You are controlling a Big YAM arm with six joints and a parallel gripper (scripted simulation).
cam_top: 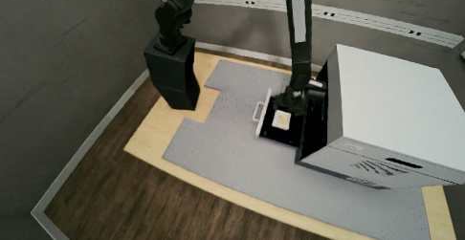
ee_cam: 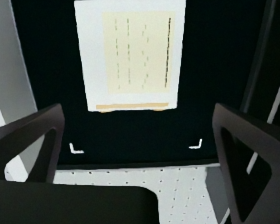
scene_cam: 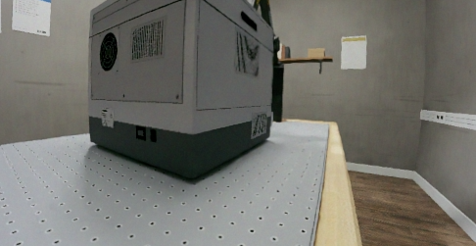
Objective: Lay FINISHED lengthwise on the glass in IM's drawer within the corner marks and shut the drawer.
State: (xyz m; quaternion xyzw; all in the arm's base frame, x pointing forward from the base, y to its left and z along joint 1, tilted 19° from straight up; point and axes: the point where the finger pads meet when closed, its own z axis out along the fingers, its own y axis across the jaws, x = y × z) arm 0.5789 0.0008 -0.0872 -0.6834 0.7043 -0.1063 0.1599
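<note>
The finished cassette [cam_top: 281,120] [ee_cam: 138,55], white with a cream gel and an orange strip, lies flat on the dark glass of the pulled-out drawer [cam_top: 286,138]. In the wrist view two white corner marks show below its near short edge, with dark glass between; its sides look about parallel to the drawer. The other two marks are out of view. The gel imager [cam_top: 397,102] [scene_cam: 142,75] stands upright. My gripper [cam_top: 290,107] [ee_cam: 138,112] is open and empty above the glass, beside the cassette's orange-strip end, its fingers spread wider than the cassette.
The drawer's white front panel [cam_top: 264,114] and its loop handle [cam_top: 256,112] face the arm's base column [cam_top: 173,78]. The imager's dark housing opening [cam_top: 317,126] lies close beside my gripper. The grey perforated mat [cam_top: 215,150] [scene_cam: 122,208] lies under the imager.
</note>
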